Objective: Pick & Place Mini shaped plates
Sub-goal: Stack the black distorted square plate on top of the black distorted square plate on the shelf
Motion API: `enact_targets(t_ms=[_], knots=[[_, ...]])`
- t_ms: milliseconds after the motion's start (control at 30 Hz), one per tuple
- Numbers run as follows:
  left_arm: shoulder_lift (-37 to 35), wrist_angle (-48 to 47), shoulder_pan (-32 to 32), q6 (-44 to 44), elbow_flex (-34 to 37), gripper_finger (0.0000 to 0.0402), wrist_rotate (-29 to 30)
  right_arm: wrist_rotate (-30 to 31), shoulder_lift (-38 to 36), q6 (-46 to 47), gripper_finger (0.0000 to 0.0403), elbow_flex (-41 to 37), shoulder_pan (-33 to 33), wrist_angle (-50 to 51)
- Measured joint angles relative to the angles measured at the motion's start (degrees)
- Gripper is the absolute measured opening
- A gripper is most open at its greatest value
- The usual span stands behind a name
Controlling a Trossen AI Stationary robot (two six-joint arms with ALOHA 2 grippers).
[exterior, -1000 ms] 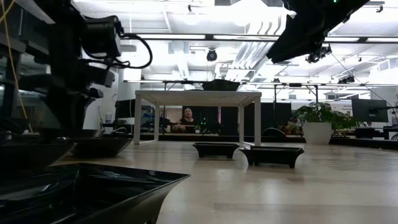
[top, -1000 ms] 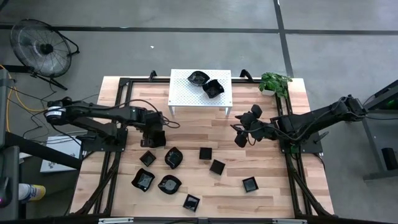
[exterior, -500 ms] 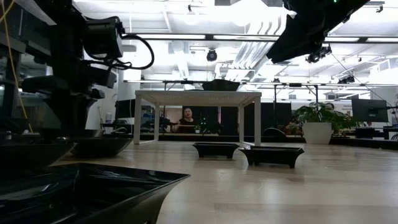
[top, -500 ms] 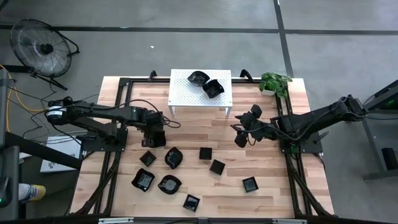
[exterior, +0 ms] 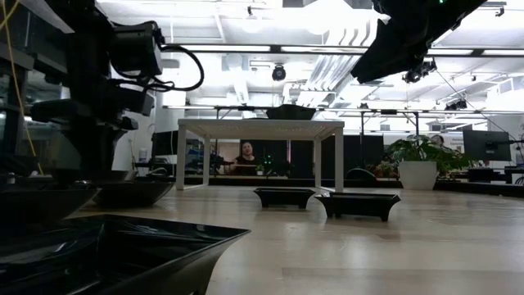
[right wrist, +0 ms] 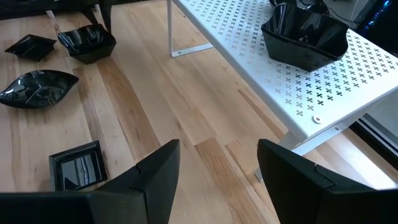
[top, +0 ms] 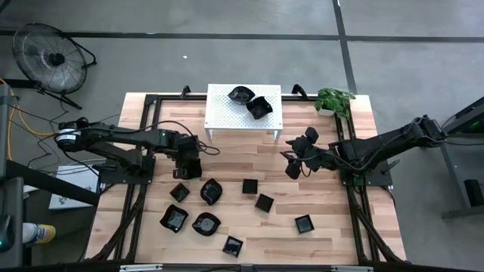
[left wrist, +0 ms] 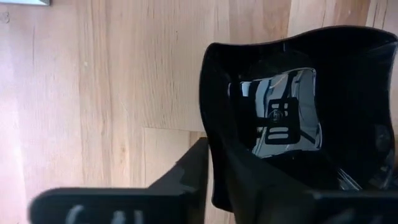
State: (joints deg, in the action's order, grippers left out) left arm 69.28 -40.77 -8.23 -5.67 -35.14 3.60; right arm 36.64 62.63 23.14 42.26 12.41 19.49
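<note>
The wooden table (top: 318, 219) carried a white stand (top: 227, 113) with two black plates (top: 250, 100) on top; more lay scattered on the boards. The left gripper (top: 187, 175) sat low, its fingers (left wrist: 186, 177) pinching the rim of a small black plate (left wrist: 292, 112). The right gripper (top: 291, 168) hovered near the stand, fingers spread.

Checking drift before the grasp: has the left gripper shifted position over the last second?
No. In the high view the left gripper sits at the same spot relative to the white stand, over a small black plate.
</note>
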Motion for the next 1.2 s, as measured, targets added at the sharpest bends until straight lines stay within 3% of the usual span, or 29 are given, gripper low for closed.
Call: enact_targets(t_ms=[133, 567, 933, 1200], knots=[[0.0, 0.1, 0.0, 0.2, -0.1, 0.0007, 0.0, -0.4, 0.0, 0.0, 0.0211, 0.0, 0.0, 0.0], [-0.1, 0.3, 0.0, -0.3, -0.4, 0.0001, -0.2, -0.1, 0.0, 1.4, 0.0211, 0.0, 0.0, 0.0], [-0.1, -5.3, 0.2, -3.2, -8.4, 0.0, 1.2, 0.0, 0.0, 3.6, 0.0211, 0.0, 0.0, 0.0], [-0.1, -9.6, 5.3, -0.4, -13.2, 0.0, 4.3, 0.1, 0.0, 3.5, 0.0211, 0.0, 0.0, 0.1]])
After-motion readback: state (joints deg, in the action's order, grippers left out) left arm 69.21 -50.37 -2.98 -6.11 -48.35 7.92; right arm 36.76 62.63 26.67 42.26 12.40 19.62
